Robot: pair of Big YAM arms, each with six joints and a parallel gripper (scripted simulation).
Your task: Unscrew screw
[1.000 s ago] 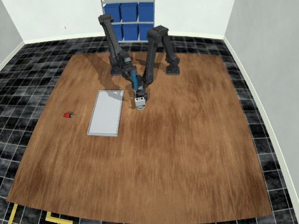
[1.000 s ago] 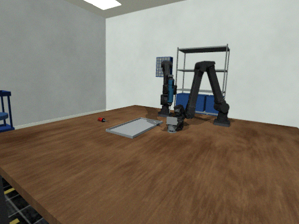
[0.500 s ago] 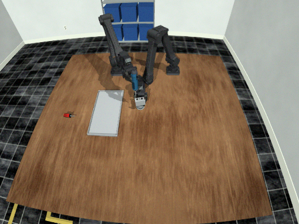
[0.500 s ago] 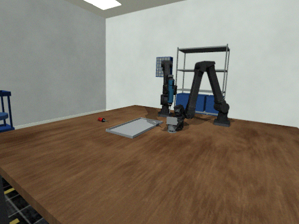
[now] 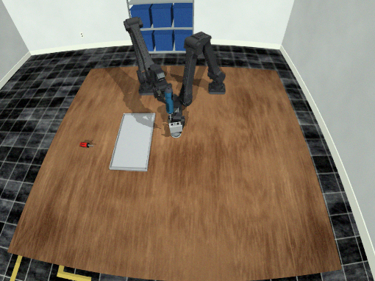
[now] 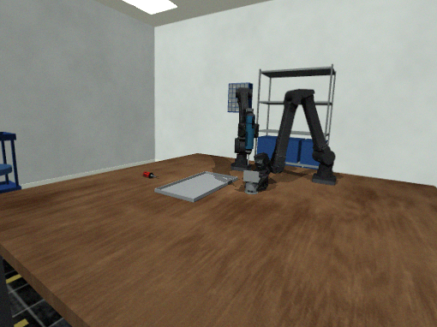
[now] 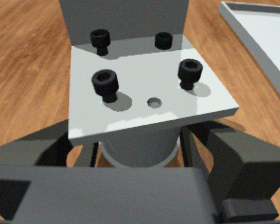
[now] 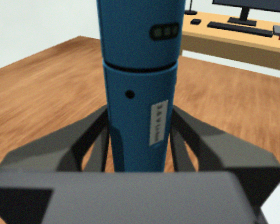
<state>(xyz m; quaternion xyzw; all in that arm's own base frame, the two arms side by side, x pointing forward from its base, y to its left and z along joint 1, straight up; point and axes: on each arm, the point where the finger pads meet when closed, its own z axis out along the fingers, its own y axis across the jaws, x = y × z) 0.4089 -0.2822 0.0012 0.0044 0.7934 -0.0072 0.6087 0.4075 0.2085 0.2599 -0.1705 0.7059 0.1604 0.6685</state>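
Note:
The joint module [image 5: 176, 133] [image 6: 252, 183] [image 7: 140, 149] stands upright on the table with its light grey bracket [image 7: 145, 75] on top. Three black screws stand raised: the back right screw, the front right screw [image 7: 190, 71] and the back left screw [image 7: 100, 38]. The front left screw sits low on the plate. My left gripper [image 7: 139, 111] [image 5: 177, 121] is shut on the module's round body. My right gripper [image 8: 139, 112] [image 5: 166, 94] is shut on the blue electric screwdriver [image 5: 169, 101] [image 6: 249, 131] [image 8: 140, 75], held upright above and just behind the module, clear of the screws.
A flat grey tray [image 5: 132, 143] [image 6: 194, 187] [image 7: 255, 30] lies beside the module. A small red-handled tool [image 5: 85, 144] [image 6: 147, 175] lies further out past the tray. A shelf with blue bins [image 5: 162, 18] [image 6: 296, 146] stands behind the arm bases.

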